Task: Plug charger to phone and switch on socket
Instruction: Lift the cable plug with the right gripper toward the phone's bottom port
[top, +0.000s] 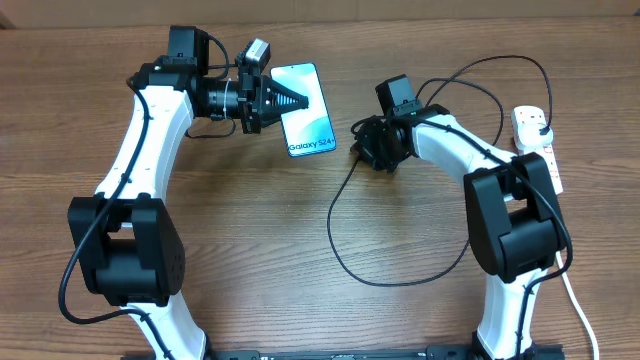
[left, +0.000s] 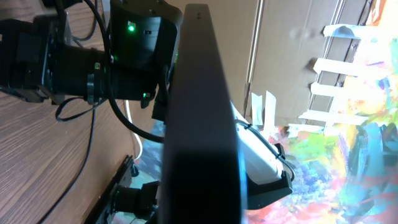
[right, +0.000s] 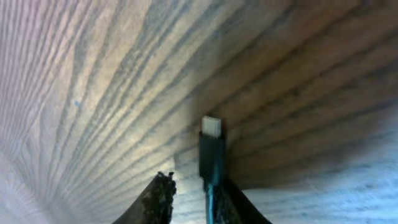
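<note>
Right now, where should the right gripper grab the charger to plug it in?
Pinch the charger by its black housing, just behind the silver tip, coming from the cable end: it lies flat on the table, tip pointing away from the right gripper.

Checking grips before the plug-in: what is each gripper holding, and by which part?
Left gripper clamps the phone by a long edge. The charger sits inside the right gripper, just behind its connector; a firm hold cannot be told.
</note>
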